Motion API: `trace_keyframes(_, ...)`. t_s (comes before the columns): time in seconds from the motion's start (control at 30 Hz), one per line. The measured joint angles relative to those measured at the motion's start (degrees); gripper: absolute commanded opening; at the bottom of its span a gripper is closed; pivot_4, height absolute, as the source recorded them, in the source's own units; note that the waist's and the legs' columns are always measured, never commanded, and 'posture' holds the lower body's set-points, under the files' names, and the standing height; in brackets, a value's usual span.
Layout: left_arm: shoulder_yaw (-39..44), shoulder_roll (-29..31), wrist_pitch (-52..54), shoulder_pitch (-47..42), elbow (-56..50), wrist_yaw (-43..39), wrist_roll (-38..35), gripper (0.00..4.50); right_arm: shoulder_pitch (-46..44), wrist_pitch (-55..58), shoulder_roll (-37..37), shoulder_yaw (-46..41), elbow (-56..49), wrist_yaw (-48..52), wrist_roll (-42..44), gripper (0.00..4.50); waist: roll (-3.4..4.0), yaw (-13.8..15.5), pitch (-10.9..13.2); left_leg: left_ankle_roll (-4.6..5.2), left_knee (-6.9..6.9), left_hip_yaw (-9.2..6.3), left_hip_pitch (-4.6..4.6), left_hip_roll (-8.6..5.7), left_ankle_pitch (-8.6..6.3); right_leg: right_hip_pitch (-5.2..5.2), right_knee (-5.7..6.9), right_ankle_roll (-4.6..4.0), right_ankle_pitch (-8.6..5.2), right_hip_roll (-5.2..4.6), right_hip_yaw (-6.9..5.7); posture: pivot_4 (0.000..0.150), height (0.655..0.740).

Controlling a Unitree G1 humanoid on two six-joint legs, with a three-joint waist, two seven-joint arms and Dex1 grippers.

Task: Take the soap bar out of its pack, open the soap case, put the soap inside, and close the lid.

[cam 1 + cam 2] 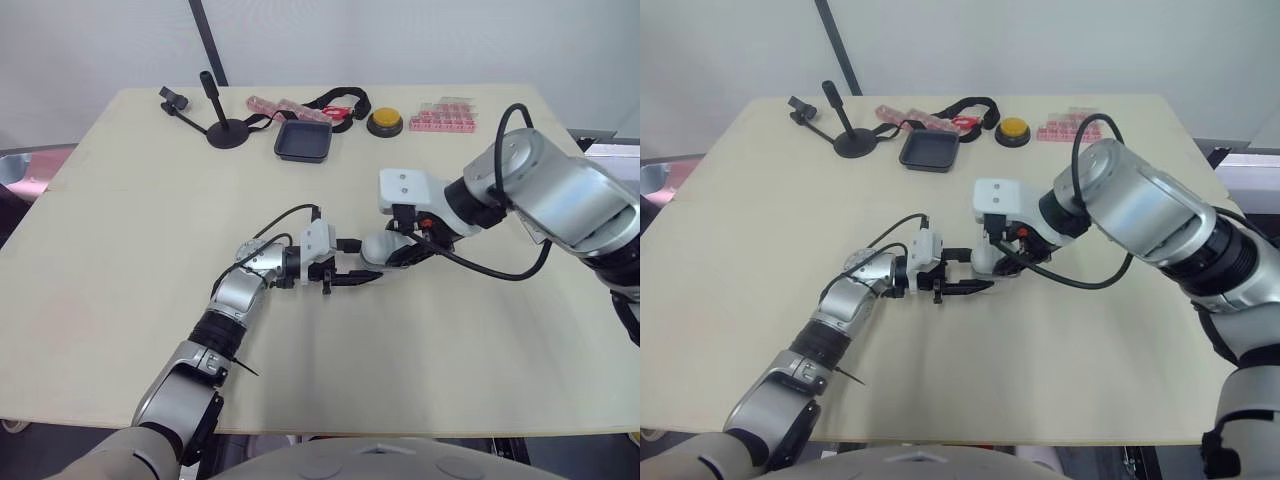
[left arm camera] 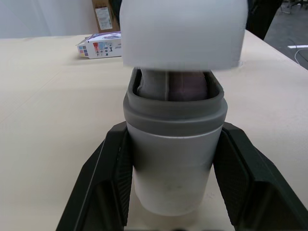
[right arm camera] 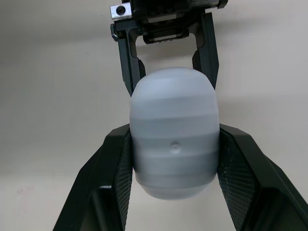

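**A:** Both arms meet over the middle of the surface (image 1: pixel 120 250). The left gripper (image 2: pixel 174 127) is clamped on the case base (image 2: pixel 173 163), one black finger pressed to each side of the grey shell.

**B:** And facing it, the right gripper (image 3: pixel 174 132) pinches the lid (image 3: pixel 174 159), that rounded pale cap, tight between its two fingers.

**A:** Look along the left wrist view: the soap (image 2: pixel 175 89), purplish, sits inside the base, showing just above the darker inner collar.

**B:** The lid hangs right at the mouth, lined up with it. The collar and a strip of soap show under its edge, so the case is not shut. Whether lid and collar touch, I cannot tell.

**A:** The whole case stands upright, lid above base, between the two grippers.

**B:** Along the far edge there's a black tray (image 1: pixel 303 141) with a yellow button (image 1: pixel 385 122) beside it. Pink packets (image 1: pixel 445 116) lie further right, and a black stand (image 1: pixel 228 130) is off to the left.

**A:** And a small printed box (image 2: pixel 103 45) lies on the surface, well apart from the case
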Motion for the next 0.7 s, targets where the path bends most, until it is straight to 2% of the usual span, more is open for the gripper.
trace_keyframes(0.6, 0.0, -0.2, 0.9, 0.3, -0.7, 1.0, 0.0, 1.87, -0.7, -2.9, 0.1, 2.1, 2.2, 1.3, -1.5, 1.98, -0.03, -0.1, 0.0, 0.0, 0.02, 0.02, 0.04, 0.0, 0.0, 0.08, -0.01, 0.0, 0.0, 0.0, 0.03, 0.15, 0.74)
trace_keyframes(0.67, 0.0, -0.2, 0.9, 0.4, -0.8, 1.1, 0.0, 1.87, -0.7, -2.9, 0.1, 2.1, 2.3, 1.6, -1.6, 3.01, -0.03, -0.1, 0.0, 0.0, 0.02, 0.01, 0.04, 0.0, 0.0, 0.09, -0.01, 0.0, 0.0, 0.0, 0.03, 0.15, 0.74)
trace_keyframes(0.7, 0.0, -0.2, 0.9, 0.6, -0.9, 1.2, 0.0, 1.87, -0.6, -2.9, 0.1, 2.5, 2.5, 1.8, -1.7, 3.3, -0.03, -0.1, 0.0, 0.0, 0.02, 0.01, 0.06, 0.0, 0.0, 0.09, 0.0, 0.0, 0.0, 0.0, 0.02, 0.15, 0.74)
